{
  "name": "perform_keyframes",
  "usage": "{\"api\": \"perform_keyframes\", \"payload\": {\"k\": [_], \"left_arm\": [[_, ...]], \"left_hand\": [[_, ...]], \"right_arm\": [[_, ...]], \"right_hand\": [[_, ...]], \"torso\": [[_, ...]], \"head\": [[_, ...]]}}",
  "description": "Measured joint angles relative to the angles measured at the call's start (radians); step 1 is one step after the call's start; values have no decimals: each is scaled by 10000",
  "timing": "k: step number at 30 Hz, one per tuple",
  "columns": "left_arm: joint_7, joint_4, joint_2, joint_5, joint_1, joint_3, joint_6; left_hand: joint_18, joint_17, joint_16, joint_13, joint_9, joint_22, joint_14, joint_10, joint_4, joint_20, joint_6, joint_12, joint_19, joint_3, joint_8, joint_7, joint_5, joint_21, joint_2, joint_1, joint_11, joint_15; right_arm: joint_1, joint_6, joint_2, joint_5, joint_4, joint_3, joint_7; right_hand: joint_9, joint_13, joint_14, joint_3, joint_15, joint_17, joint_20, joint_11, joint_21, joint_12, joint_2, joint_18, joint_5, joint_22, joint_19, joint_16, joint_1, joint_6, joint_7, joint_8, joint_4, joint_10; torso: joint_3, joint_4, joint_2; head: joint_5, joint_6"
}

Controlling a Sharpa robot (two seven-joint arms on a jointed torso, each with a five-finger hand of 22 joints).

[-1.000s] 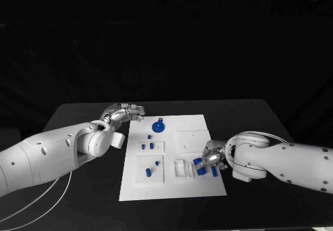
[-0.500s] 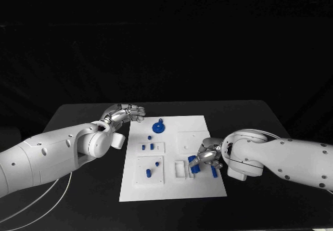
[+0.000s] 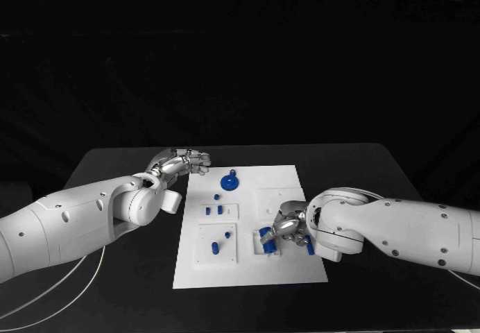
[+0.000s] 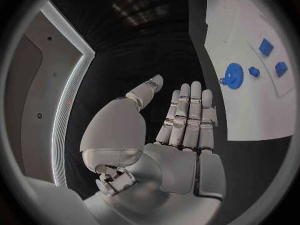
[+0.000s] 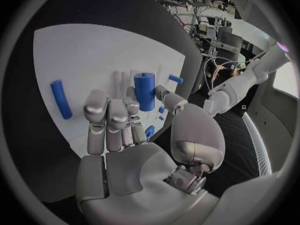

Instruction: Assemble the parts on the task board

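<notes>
We see the white task board (image 3: 250, 277) flat in the middle of the black table (image 3: 370, 166), long side running away from us.

Right hand (image 3: 285, 232) is over the board's near-right area, above the slotted white block (image 3: 262, 243). In the right wrist view a blue cylinder (image 5: 144, 91) is held between the thumb and fingertips (image 5: 109, 107), over the white slots; the fingers are lined up side by side, curled, thumb across from them. A second blue peg (image 5: 60, 99) lies flat on the board, apart from the hand. Two smaller blue bits (image 5: 175, 78) sit farther along the board.

Left hand (image 3: 180, 164) is off the board, over bare table by the board's far-left corner. In the left wrist view the left hand (image 4: 178, 130) is flat, fingers straight and close together, thumb apart, nothing in it: released.

Other parts on the board: a blue gear (image 3: 229, 183) with a small knob near the far edge, also seen from the left wrist (image 4: 234, 79); two small blue blocks (image 3: 212, 210) on a raised square mid-left; a blue peg (image 3: 213, 246) and a smaller blue piece on the raised square nearer to us. A loose blue piece (image 3: 308, 244) lies just right of the right hand.
</notes>
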Motion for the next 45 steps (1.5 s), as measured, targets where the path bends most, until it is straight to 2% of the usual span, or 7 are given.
{"api": "perform_keyframes", "payload": {"k": [14,19,24,30,37,42,45], "left_arm": [[-3,13,-20,-11,0,1,8],[-4,13,-27,-13,0,1,10],[-7,13,-30,-15,0,1,14],[-10,13,-38,-17,0,1,16],[-14,8,-41,-19,1,1,18],[-16,8,-48,-20,1,1,19],[-18,8,-55,-20,1,1,20]], "left_hand": [[0,20,-39,-9,1,9,35,0,0,0,0,0,0,0,0,0,0,0,0,0,0,34],[0,20,-39,-10,1,9,35,0,0,0,0,0,0,0,0,0,0,0,0,0,0,34],[0,28,-39,-9,1,17,35,0,0,0,0,0,0,0,0,0,0,0,0,0,0,34],[1,28,-39,-9,2,17,35,0,0,0,0,0,0,0,0,0,0,0,0,0,0,34],[1,40,-39,-17,-8,18,35,0,0,0,0,0,0,0,0,0,0,0,0,0,0,34],[0,47,-39,-17,-8,27,35,0,26,0,0,0,0,-26,0,0,0,-39,0,0,0,34],[0,49,-39,-17,-7,26,35,0,26,0,0,0,0,-27,0,0,0,-39,0,0,0,34]], "right_arm": [[-108,33,262,22,-274,1,53],[-131,35,297,3,-293,-4,74],[-174,33,318,-8,-314,-7,88],[-184,34,323,-14,-324,-6,114],[-199,42,236,-20,-244,-7,172],[-208,106,50,-20,-85,-13,286],[-215,233,-128,-8,57,-13,406]], "right_hand": [[-1,15,1,-4,4,10,36,1,0,-49,-22,6,-1,-1,-35,0,-157,10,9,-32,4,1],[-6,27,2,-73,6,9,36,1,0,-49,-170,36,-1,-1,-35,-49,-330,40,13,-66,74,1],[-2,41,3,-28,6,21,36,1,0,-90,-368,86,0,-1,-35,-50,-527,78,44,-87,309,1],[46,67,3,-432,6,33,36,1,-1,-130,-576,115,0,-1,-36,-99,-872,106,39,-133,545,0],[86,102,-39,-1096,-36,52,-9,0,-1,-170,-817,148,0,5,-121,-138,-1289,109,35,-187,648,0],[118,138,-62,-1663,-53,84,-108,0,0,-170,-689,146,0,7,-253,-143,-1434,25,10,-255,471,-2],[202,162,-64,-2057,-55,99,-128,0,-1,-210,-611,146,0,6,-273,-196,-1480,23,11,-262,212,-2]], "torso": [[0,-7,0],[-2,-10,-2],[-2,-11,-2],[-4,-12,-3],[-4,-13,-4],[-4,-13,-6],[-2,-13,-6]], "head": [[84,-57],[118,-64],[130,-71],[140,-82],[159,-97],[167,-98],[174,-97]]}}
